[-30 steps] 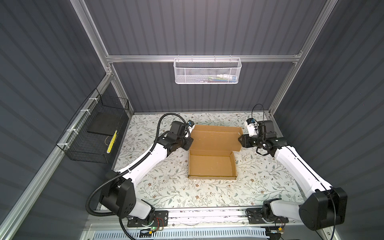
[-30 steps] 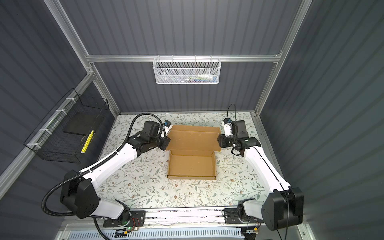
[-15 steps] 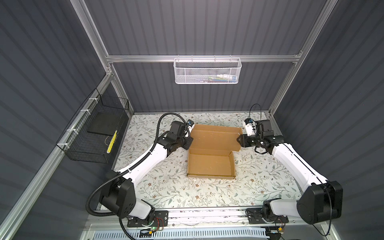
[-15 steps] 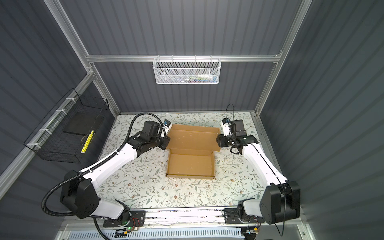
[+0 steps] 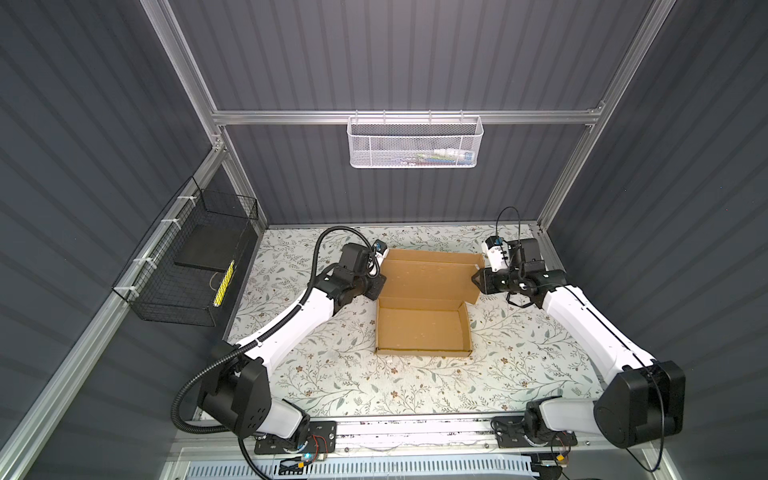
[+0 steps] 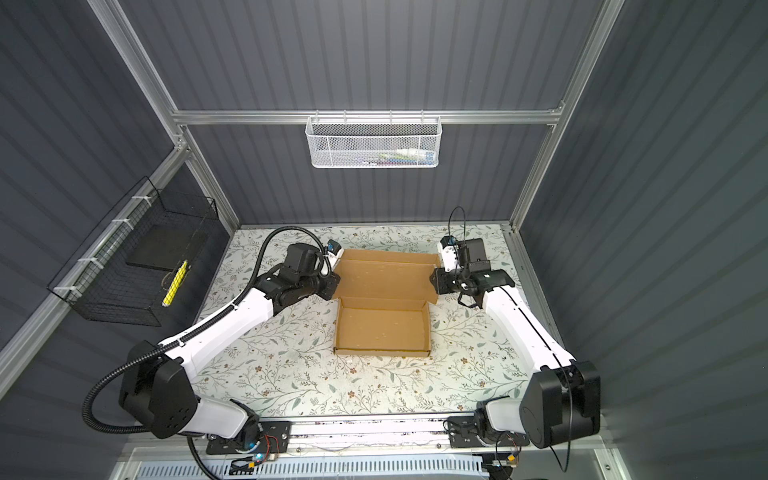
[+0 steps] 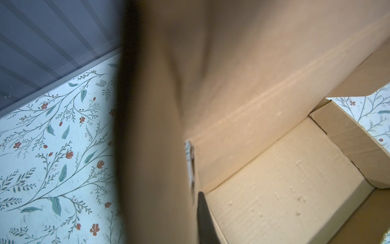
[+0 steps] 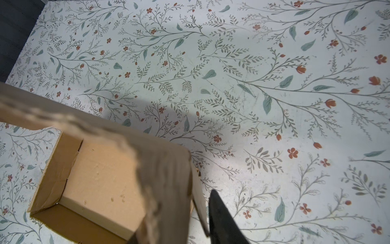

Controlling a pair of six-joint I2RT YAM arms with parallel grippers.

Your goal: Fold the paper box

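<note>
Presently, the paper box (image 5: 424,332) sits mid-bench (image 5: 332,374), tray walls up, lid (image 5: 428,276) open. I pinch its left flap (image 7: 152,126) in my left tool (image 5: 376,286) — the right tool (image 5: 476,279) is at the right flap (image 8: 164,179), grip unclear. Remaining — tuck flaps, close lid.

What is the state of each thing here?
paper box: tray walls up, lid open.
left pincer: shut on the lid's left edge.
right pincer: at the lid's right flap, grip unclear.
white mesh basket: hanging, some items inside.
black wire basket: hanging, not empty.
</note>
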